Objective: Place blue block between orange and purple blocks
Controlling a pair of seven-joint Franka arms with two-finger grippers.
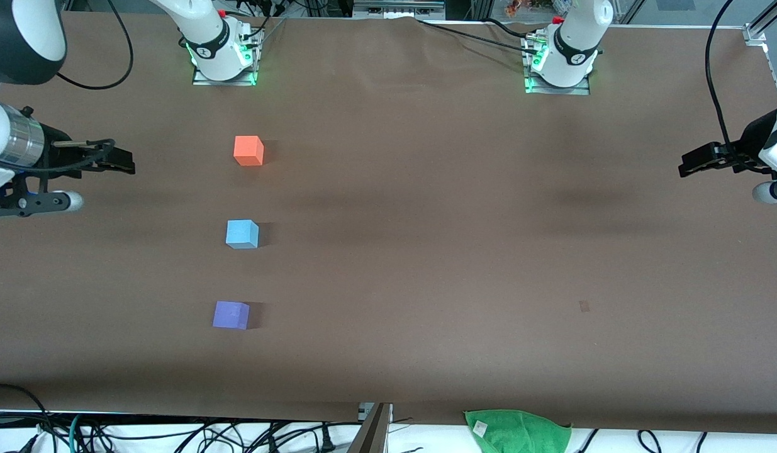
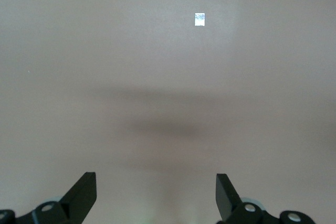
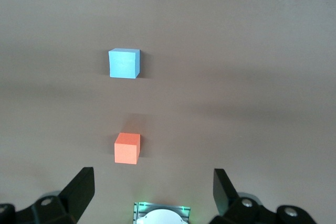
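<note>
- The right gripper hangs in the air over the right arm's end of the worktop, at the edge of the front view; its fingers stand wide apart with nothing between them, as the right wrist view shows.
- The right arm is moving there, well apart from all three cubes.
- The orange block sits on the worktop toward the right arm's end, the farthest of the three cubes from the front camera.
- The blue block rests flat on the worktop between the orange block and the purple block, nearer to the front camera than the orange one and farther from it than the purple one.
- The three cubes form a nearly straight row, each well apart from its neighbour and touching nothing but the worktop.
- In the right wrist view the purple block is cut off by the frame edge, so only the lower part of it shows.
- A green cloth lies at the worktop's edge nearest the front camera, toward the left arm's end.
- A small pale mark shows on the bare worktop in the left wrist view; it may be a sticker or a scuff, hard to say which.
- The left gripper hangs over the left arm's end of the worktop, its fingers spread wide and empty; this arm waits.
</note>
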